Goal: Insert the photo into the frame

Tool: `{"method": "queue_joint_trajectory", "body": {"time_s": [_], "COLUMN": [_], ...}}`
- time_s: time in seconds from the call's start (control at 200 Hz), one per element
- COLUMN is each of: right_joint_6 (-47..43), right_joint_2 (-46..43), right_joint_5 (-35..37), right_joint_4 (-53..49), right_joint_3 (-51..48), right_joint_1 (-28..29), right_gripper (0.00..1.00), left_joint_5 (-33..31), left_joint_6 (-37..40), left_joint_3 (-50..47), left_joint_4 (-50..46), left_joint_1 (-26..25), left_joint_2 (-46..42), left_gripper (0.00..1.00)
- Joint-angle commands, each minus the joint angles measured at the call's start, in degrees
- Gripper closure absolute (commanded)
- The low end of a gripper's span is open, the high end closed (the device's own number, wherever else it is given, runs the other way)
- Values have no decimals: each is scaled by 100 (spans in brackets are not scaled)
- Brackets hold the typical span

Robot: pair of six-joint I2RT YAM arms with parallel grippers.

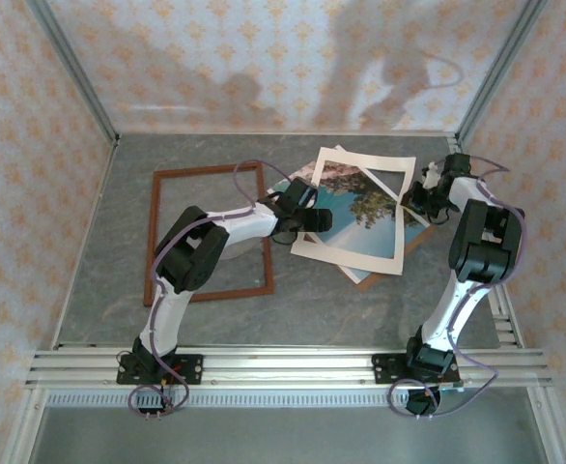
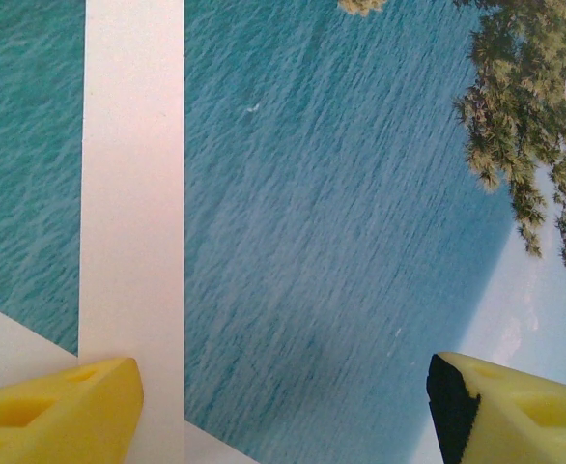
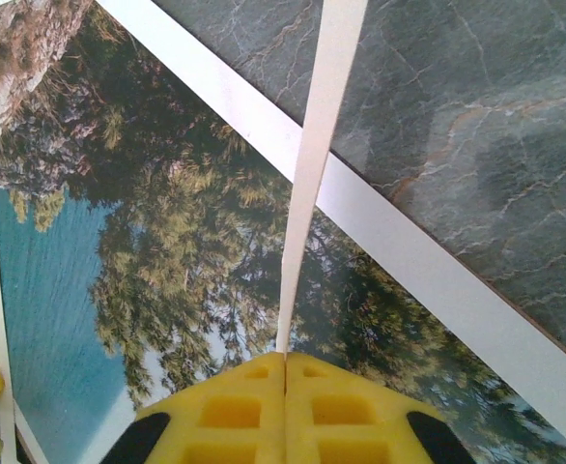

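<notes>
The grey marble table [image 1: 312, 300] carries the frame [image 1: 235, 293], which lies flat, well to the left of the left gripper [image 1: 317, 220]. The photo [image 1: 360, 217] lies directly beneath that gripper's jaws, which are spread wide and grasp nothing, and it reaches across to the right gripper [image 1: 406, 200]. A cream mat [image 1: 346, 259] lies skewed over the print. One strip passes beside a left finger, and the right jaws are clenched on its edge, which rises thin and edge-on from between them.

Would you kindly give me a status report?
Left gripper open over photo. Right gripper shut on cream mat. Frame empty, mat askew across photo.
</notes>
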Motion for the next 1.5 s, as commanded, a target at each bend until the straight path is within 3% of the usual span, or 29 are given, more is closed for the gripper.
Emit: {"method": "queue_joint_trajectory", "body": {"time_s": [0.0, 0.245, 0.455, 0.731, 0.856, 1.176, 1.492], "right_joint_6": [-68, 319, 859, 1262, 1333, 1249, 1235], "right_joint_2": [-171, -644, -1276, -2108, -2304, -2519, -2512], "right_joint_5": [175, 423, 312, -106, -140, -112, -126], "right_joint_4": [62, 8, -266, -555, -702, -983, -1010], "right_joint_3": [-81, -79, 76, 442, 701, 964, 984], "right_joint_1": [-32, -41, -26, 249, 413, 564, 569], "right_gripper": [97, 100, 100, 100, 100, 100, 100], "left_joint_5": [151, 99, -220, -983, -878, -844, -352], "left_joint_6": [-22, 9, 186, 153, 197, 438, 423], "left_joint_3": [-88, -94, -587, -2083, -1948, -963, -496], "left_joint_4": [-117, -249, -399, -462, -742, -1067, -976], "left_joint_1": [12, 12, 84, 1008, 1297, 1295, 1285], "left_joint_2": [44, -307, -1327, -2956, -2721, -1529, -749], "left_gripper": [21, 19, 17, 17, 17, 18, 25]}}
